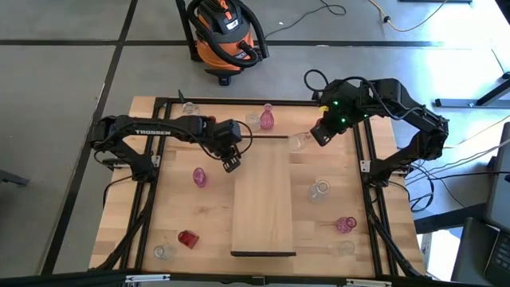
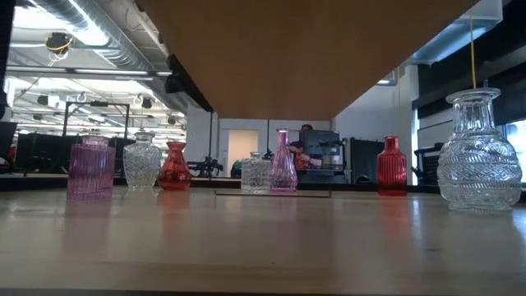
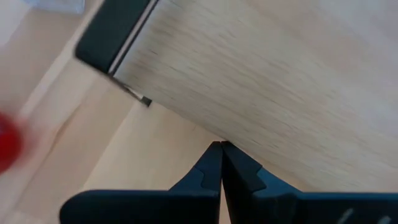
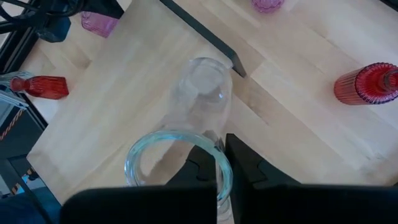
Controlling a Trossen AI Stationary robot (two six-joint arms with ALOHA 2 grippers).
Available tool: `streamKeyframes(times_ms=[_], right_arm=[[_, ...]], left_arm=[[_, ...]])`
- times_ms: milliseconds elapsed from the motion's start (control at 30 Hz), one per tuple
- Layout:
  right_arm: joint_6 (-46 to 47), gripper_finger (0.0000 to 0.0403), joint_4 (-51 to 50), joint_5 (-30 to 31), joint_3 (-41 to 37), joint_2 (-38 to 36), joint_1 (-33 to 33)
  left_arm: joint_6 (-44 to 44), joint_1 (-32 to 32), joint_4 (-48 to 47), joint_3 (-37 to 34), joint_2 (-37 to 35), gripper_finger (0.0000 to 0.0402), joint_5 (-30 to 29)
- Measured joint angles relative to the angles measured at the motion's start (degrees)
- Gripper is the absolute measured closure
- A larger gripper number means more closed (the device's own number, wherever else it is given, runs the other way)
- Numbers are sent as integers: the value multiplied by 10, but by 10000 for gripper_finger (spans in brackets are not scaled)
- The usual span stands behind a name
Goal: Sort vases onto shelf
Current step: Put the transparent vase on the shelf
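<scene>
Glass is what we hold on the right: the right hand [image 4: 222,163] is clamped on the rim of a clear, smooth-walled glass vase [image 4: 196,118], one finger inside the mouth and one outside, and the vase hangs just above the far right corner of the long pale-wood plank shelf [image 1: 263,203] that lies along the middle of the bench [image 1: 171,215]. We judge the step in hand to be setting this vase down on the shelf, and to do it well we would carry it further in over the plank, well clear of the dark strip at its end [image 4: 202,31], bring the base level before it touches, lower gently, and part the fingers only once the weight rests on the wood, since a pinch on a thin rim could slip or tip the piece. The left hand [image 3: 221,163] hovers over the shelf's far left edge with its fingers pressed together on nothing; we would keep it out of the way. From above the shelf looks bare, its grain fine and matt against the warmer, banded bench top. The other vases stand scattered on the bench: a ribbed deep-red bottle [image 4: 364,84], a pink ribbed tumbler shape [image 2: 90,168], a bulbous cut-crystal vase with a flared neck [image 2: 479,156], and a slim pink bottle [image 2: 283,164]; their faceted walls should give better purchase than smooth glass.
</scene>
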Motion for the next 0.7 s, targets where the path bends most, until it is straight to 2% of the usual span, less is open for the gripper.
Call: streamKeyframes(times_ms=[200, 433, 533, 700], right_arm=[[-2, 403, 1, -14, 0, 0, 0], [-34, 403, 34, -50, 16, 28, 0], [-65, 403, 2, -50, 61, 74, 0], [-121, 403, 0, -70, 183, 170, 0]], left_arm=[[0, 4, -2, 0, 0, 401, 9], [0, 19, -53, 0, -44, 401, -39], [-6, 33, -64, 0, -73, 401, -39], [-16, 54, -70, 0, -123, 401, -39]])
